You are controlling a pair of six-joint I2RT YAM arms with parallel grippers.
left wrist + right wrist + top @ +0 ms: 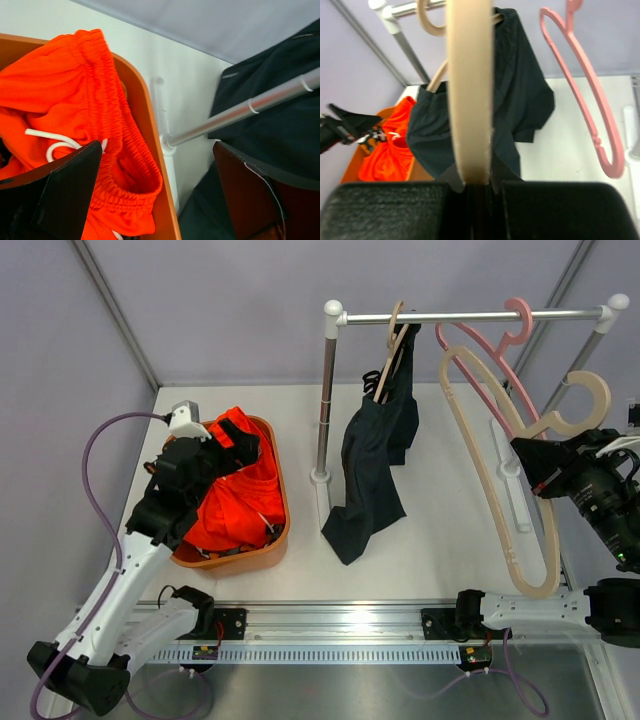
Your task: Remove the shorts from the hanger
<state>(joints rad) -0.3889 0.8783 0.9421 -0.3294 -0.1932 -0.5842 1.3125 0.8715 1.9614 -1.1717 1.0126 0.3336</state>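
Observation:
Dark navy shorts (375,470) (520,90) (280,125) hang from a tan hanger (392,350) on the metal rail (470,315). Bright orange shorts (240,505) (65,100) with a white drawstring lie heaped in an orange basket (283,490) (145,130). Just above that heap my left gripper (232,445) (157,150) stands wide open, nothing between its fingers. At the right, my right gripper (530,455) (479,182) is shut on a large bare beige hanger (500,500) (470,100) held in the air in front of the rail.
A bare pink hanger (480,360) (590,95) hangs on the rail between the navy shorts and the beige hanger. The rack's left post (325,400) stands right beside the basket. Grey walls close in the back and both sides.

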